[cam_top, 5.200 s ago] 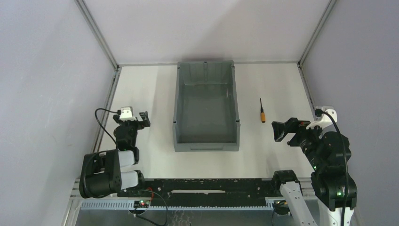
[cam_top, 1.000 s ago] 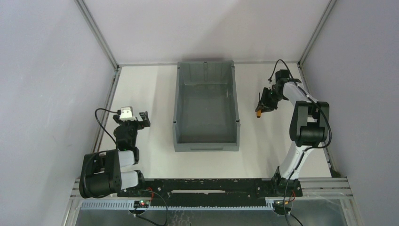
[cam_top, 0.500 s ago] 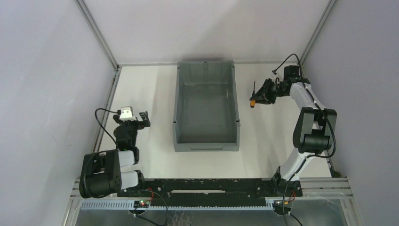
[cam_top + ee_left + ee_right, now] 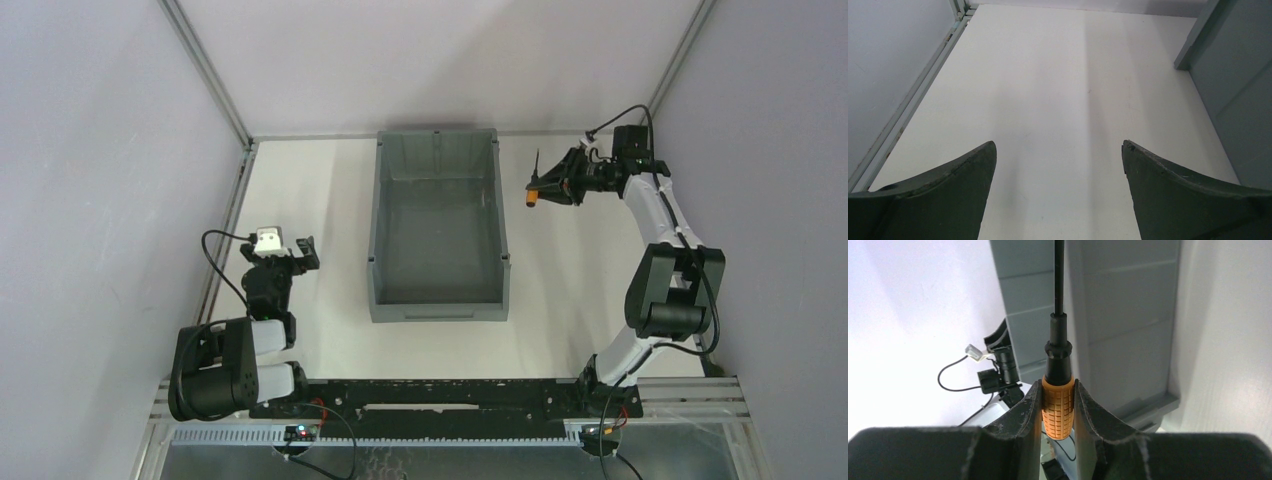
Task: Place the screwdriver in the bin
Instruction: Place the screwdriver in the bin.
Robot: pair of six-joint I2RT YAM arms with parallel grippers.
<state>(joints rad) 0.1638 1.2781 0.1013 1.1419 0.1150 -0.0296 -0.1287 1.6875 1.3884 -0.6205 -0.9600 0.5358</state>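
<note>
The grey bin (image 4: 437,300) stands in the middle of the table, open side up. My right gripper (image 4: 545,187) is shut on the screwdriver (image 4: 533,192) and holds it in the air just right of the bin's far right wall. In the right wrist view the orange handle (image 4: 1057,409) is clamped between my fingers and the black shaft points away, with the bin's wall (image 4: 1128,330) beyond it. My left gripper (image 4: 303,254) is open and empty, low over the table left of the bin; it also shows in the left wrist view (image 4: 1058,150).
Metal frame posts and grey walls close in the white table (image 4: 310,180) on the left, back and right. The bin's outer wall (image 4: 1228,75) is at the right of the left wrist view. The left arm (image 4: 1000,365) shows in the right wrist view.
</note>
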